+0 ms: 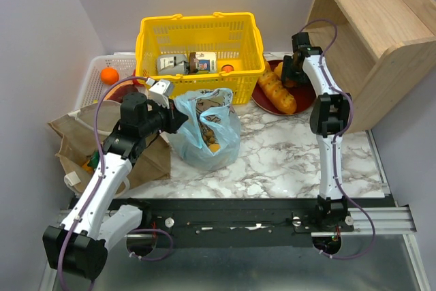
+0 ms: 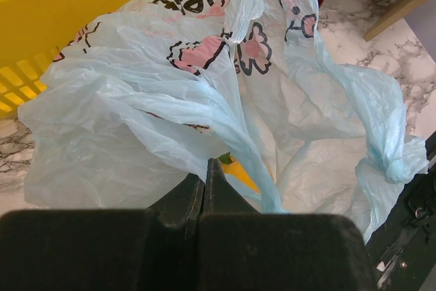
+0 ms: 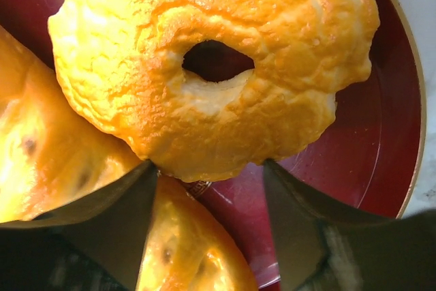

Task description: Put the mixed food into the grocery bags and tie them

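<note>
Nearest the arm bases, on the left of the marble table (image 1: 286, 161), a tan bag (image 1: 65, 138) lies slumped under the left arm. A small orange item (image 1: 88, 163) shows at its near edge.

Just beyond, at the middle of the table, a light-blue bag (image 1: 204, 131) printed with a pink cartoon animal stands with its mouth open. Yellow-orange food (image 1: 214, 145) is visible inside it. The left gripper (image 1: 178, 116) sits at the bag's left rim. The left wrist view shows its jaws pressed tightly together against the crumpled film. It is not possible to tell whether a fold is caught between them.

Farther back on the right, a dark red plate (image 3: 381, 141) holds a golden bread loaf (image 1: 276, 93) and a ring-shaped bread (image 3: 211, 66). The right gripper (image 1: 289, 73) hangs low over the plate with its jaws spread, one finger on each side of the ring's near edge, closed on nothing.

Behind the blue bag, a yellow basket (image 1: 197, 39) holds cartons (image 1: 174, 64) and a small red-orange (image 1: 227, 68) container. An orange (image 1: 109, 75) lies in a white tray (image 1: 92, 83) at the back left. A wooden shelf (image 1: 368, 25) stands at the far right.
</note>
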Controlling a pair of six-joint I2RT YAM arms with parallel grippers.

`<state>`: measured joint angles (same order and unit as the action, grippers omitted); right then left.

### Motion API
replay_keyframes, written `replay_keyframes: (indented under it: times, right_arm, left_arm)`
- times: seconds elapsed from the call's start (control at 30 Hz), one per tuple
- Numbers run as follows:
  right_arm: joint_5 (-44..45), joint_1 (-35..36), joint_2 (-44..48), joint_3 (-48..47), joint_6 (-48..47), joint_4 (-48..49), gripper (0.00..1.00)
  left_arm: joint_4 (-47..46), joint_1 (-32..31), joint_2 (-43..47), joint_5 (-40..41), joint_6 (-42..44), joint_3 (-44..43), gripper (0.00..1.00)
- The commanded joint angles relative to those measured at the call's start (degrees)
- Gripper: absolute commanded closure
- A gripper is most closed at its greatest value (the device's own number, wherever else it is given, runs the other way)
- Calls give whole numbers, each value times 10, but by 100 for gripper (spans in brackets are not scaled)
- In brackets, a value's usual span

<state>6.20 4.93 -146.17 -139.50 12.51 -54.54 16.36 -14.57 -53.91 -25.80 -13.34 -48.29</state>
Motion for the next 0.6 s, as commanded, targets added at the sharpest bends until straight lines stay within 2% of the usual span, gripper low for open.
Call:
replay_keyframes:
  times: [0.0, 0.27, 0.3, 0.4, 0.47, 0.57]
  right_arm:
    - [-37, -10, -32, -14, 10, -34, 42]
    - [-36, -11, -33, -20, 11, -37, 61]
    - [-42, -11, -32, -19, 11, -36, 80]
    - [-51, -10, -23, -4, 7, -23, 99]
    - [-56, -11, -14, 8, 3, -14, 99]
    - [-59, -9, 32, 80, -1, 34, 99]
  left_arm:
    - [-7, 4, 15, -9, 0, 6, 100]
    - [-5, 5, 31, -1, 2, 11, 100]
    - [-5, 5, 33, -1, 1, 12, 100]
    - [-5, 5, 34, 0, 2, 14, 100]
    - [-5, 5, 34, -1, 2, 13, 100]
    - [-7, 5, 33, -3, 2, 14, 100]
